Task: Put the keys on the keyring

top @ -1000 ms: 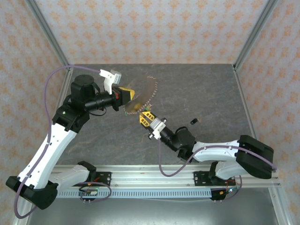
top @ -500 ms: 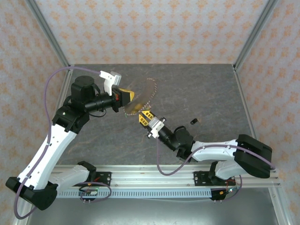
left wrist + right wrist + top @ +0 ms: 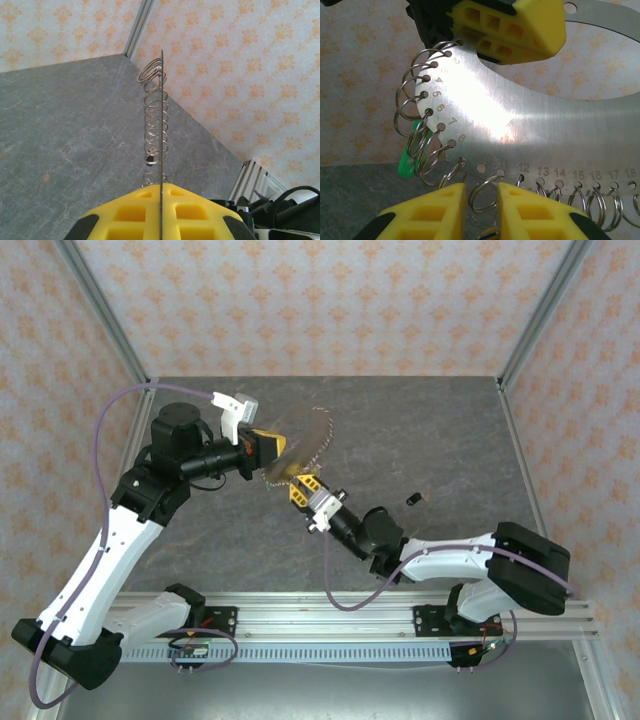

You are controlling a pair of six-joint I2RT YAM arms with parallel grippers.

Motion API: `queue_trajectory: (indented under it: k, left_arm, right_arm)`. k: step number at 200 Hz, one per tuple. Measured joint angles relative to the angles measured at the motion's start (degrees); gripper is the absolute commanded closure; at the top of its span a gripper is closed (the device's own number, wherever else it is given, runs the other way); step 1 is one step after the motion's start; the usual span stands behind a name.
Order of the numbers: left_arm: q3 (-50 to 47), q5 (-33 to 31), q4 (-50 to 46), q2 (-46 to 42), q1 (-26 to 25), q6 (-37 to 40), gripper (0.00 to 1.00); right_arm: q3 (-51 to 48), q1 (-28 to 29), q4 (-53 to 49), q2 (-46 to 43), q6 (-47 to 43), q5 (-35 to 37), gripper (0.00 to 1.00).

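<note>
The keyring (image 3: 305, 435) is a thin metal disc with numbered holes and wire split rings along its rim (image 3: 530, 115). It hangs in the air with my left gripper (image 3: 275, 445) shut on its edge, which shows edge-on between the yellow fingers (image 3: 161, 186). My right gripper (image 3: 298, 485) is at the disc's lower rim, its jaws a little apart around one split ring (image 3: 484, 197). A small brass and blue piece (image 3: 491, 234) shows low in that gap. A green key (image 3: 406, 162) hangs on the rings to the left. A dark key (image 3: 414, 499) lies on the table.
The grey table (image 3: 440, 430) stretches behind and to the right of both grippers. Patterned walls and metal frame posts (image 3: 545, 315) close it in. The left gripper's yellow fingers (image 3: 520, 25) sit just above the right gripper.
My right gripper has moved a little left, closer to the keyring's lower rim, and its jaws have parted slightly. The left gripper and the keyring have stayed in place.
</note>
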Motion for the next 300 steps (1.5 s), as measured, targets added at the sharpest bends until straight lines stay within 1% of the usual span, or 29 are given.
queue_trajectory:
  k: [29, 94, 162, 182, 198, 226, 264, 271, 291, 300]
  left_arm:
    - [0.0, -0.1, 0.0, 0.0, 0.0, 0.0, 1.0]
    - [-0.3, 0.1, 0.0, 0.0, 0.0, 0.0, 1.0]
    - [-0.3, 0.1, 0.0, 0.0, 0.0, -1.1, 1.0]
    - [-0.3, 0.0, 0.0, 0.0, 0.0, -1.5, 1.0]
    - [-0.5, -0.9, 0.0, 0.0, 0.0, -2.0, 1.0]
    - [-2.1, -4.4, 1.0, 0.0, 0.0, -5.2, 1.0]
    - [-7.6, -7.7, 5.8, -0.6, 0.0, -13.7, 1.0]
    - [-8.9, -8.3, 6.8, -0.9, 0.0, -15.2, 0.94]
    - [-12.8, -10.0, 9.7, -2.0, 0.0, -20.1, 0.92]
    - [-14.8, -10.5, 11.1, -2.5, 0.0, -22.2, 0.84]
  right_arm:
    - [0.7, 0.1, 0.1, 1.4, 0.0, 0.6, 0.76]
    - [0.7, 0.1, 1.8, 2.8, -0.4, 2.3, 0.81]
    - [0.6, 0.1, 2.8, 2.8, -0.5, 3.3, 0.93]
    - [0.5, 0.1, 3.1, 2.8, -0.7, 3.8, 1.0]
    - [0.5, 0.1, 3.2, 2.8, -0.9, 4.2, 1.0]
    - [0.0, 0.0, 2.2, 2.1, 0.0, 4.5, 1.0]
    - [-0.7, -1.9, -3.7, -0.2, 5.1, 3.1, 1.0]
    - [-0.9, -2.2, -4.5, -0.4, 6.2, 2.7, 1.0]
    - [-1.2, -3.3, -7.2, -0.8, 9.4, 0.9, 1.0]
    - [-1.2, -3.9, -8.7, -0.9, 10.7, 0.1, 1.0]
